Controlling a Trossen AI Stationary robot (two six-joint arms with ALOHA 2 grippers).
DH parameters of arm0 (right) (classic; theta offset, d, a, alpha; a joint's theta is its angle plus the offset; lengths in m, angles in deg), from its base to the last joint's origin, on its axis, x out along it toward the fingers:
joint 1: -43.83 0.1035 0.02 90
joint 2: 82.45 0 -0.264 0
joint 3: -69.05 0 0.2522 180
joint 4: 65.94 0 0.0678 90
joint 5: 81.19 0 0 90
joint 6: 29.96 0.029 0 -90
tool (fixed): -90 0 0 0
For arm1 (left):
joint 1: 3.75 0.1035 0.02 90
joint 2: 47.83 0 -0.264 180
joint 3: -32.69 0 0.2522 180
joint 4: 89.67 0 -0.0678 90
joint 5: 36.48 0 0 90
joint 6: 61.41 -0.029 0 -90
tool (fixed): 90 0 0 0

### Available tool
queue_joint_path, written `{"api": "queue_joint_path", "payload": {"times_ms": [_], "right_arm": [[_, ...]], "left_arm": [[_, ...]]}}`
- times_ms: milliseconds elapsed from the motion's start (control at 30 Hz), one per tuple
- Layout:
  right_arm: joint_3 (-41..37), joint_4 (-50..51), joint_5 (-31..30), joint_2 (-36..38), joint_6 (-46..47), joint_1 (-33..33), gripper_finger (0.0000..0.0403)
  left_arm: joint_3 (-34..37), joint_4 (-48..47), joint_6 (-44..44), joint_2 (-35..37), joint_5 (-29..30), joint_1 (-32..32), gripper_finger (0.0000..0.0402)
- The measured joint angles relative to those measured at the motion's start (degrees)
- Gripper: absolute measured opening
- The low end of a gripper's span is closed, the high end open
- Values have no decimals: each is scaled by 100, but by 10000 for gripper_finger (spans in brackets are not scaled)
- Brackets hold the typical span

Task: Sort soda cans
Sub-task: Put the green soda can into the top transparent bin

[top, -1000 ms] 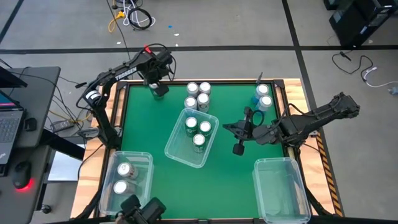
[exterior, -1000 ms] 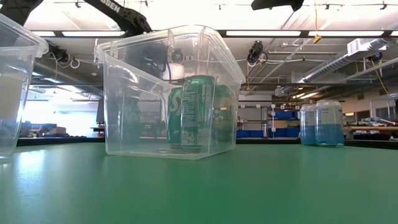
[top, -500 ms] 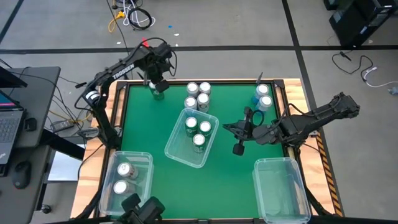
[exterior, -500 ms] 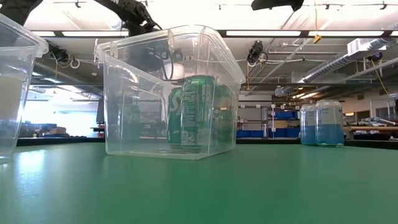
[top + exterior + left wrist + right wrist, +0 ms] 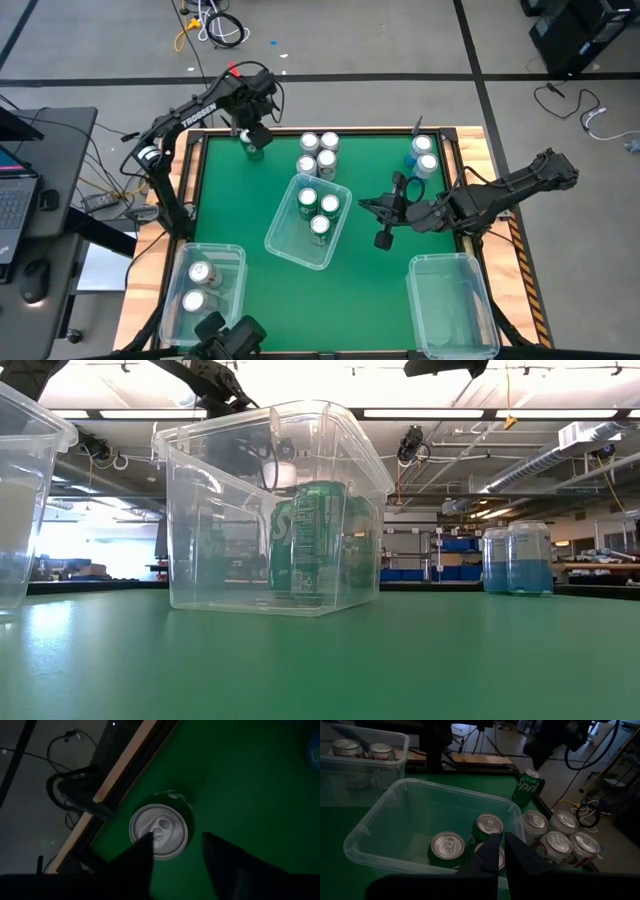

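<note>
Left end effector (image 5: pixel 172 855) rose slightly since a second ago, fingers part-open straddling green can (image 5: pixel 160 831) just beneath, no grip yet. Right end effector (image 5: pixel 501 851) shut, empty, waiting mid-worktop.

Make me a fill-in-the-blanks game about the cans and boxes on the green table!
1. The middle bin holds ___ green cans.
2. The two cans in the bin at the table's near left corner are silver-___.
3. The left hand is above a lone ___ can.
4. The bin near the right arm holds ___ cans.

Missing words: three; white; green; no
</note>
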Motion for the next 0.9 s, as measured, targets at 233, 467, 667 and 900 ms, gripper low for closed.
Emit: {"api": "queue_joint_path", "payload": {"times_ms": [233,467,667,900], "right_arm": [[0,2,155,0,-46,-2,33],[0,2,198,0,-47,4,49],[0,4,199,0,-109,4,59],[0,4,201,0,-100,4,64]], "left_arm": [[2,70,12,0,295,39,291],[4,16,40,0,-28,465,319],[4,40,171,0,-774,803,319],[4,111,198,-16,-952,885,319]]}}
